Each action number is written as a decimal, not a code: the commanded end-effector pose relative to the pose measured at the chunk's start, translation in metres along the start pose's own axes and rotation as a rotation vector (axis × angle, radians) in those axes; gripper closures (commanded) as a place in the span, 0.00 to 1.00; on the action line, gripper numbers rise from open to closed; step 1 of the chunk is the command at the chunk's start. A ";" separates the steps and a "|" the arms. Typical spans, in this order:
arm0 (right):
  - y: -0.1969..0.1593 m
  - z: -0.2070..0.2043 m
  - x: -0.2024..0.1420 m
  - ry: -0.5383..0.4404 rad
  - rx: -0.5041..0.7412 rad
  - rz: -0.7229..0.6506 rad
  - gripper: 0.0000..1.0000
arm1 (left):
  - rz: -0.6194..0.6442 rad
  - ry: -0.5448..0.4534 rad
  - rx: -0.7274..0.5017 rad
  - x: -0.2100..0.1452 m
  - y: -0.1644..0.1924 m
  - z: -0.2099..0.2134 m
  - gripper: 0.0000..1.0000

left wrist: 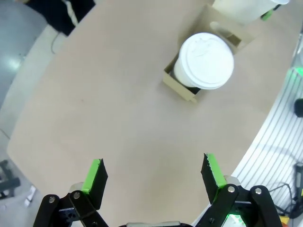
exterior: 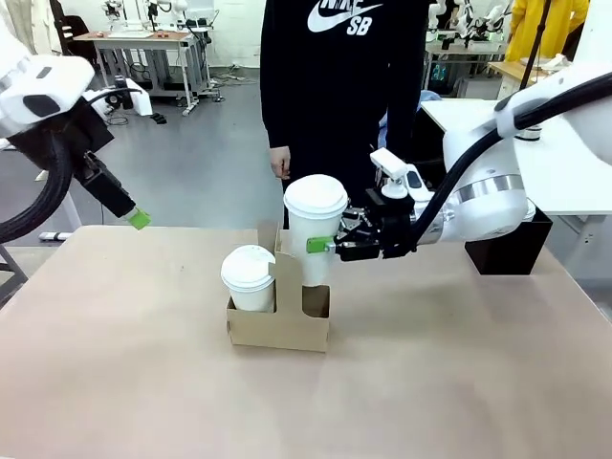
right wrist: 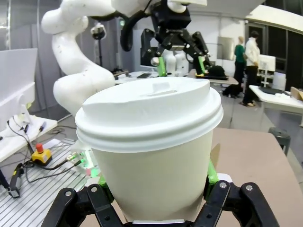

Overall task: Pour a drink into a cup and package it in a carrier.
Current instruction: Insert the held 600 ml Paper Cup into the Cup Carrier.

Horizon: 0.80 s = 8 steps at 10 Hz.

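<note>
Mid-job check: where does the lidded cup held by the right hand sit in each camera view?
Front view: held cup at centre, above the carrier, gripped by the right hand.
Left wrist view: its bottom shows at the top right edge.
Right wrist view: centre foreground, between the green pads.
Shared landmark: the cup's white lid.

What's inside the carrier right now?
One lidded cup sits in the carrier's left slot. The right end effector holds a second lidded cup over the right slot; cup contents are covered.

Two cups (exterior: 316, 225) (exterior: 250, 277) (both lidded), one carrier (exterior: 279, 328).
</note>
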State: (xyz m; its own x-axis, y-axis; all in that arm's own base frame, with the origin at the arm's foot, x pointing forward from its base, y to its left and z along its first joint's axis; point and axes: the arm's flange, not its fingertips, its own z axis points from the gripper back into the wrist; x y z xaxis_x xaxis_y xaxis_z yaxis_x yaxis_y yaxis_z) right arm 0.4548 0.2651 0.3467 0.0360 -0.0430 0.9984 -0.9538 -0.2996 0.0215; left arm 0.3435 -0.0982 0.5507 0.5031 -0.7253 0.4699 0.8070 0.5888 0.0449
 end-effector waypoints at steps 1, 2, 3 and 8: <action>-0.001 0.000 -0.007 -0.011 0.070 0.004 0.19 | 0.015 0.027 0.022 0.004 0.002 0.001 0.00; 0.001 0.002 -0.016 -0.016 0.067 -0.007 0.19 | 0.015 0.027 0.022 0.004 0.002 0.001 0.00; 0.000 0.001 -0.025 -0.028 0.086 -0.025 0.19 | 0.015 0.027 0.022 0.004 0.002 0.001 0.00; -0.013 -0.001 -0.064 -0.031 0.134 -0.095 0.19 | 0.015 0.027 0.022 0.004 0.002 0.001 0.00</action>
State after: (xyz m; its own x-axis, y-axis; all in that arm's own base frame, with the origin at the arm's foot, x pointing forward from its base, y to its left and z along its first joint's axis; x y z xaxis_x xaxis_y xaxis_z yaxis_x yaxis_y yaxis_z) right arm 0.4560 0.2707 0.2837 0.1484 -0.0354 0.9883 -0.9115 -0.3926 0.1228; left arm 0.3470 -0.0993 0.5513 0.5065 -0.7275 0.4628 0.8049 0.5914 0.0489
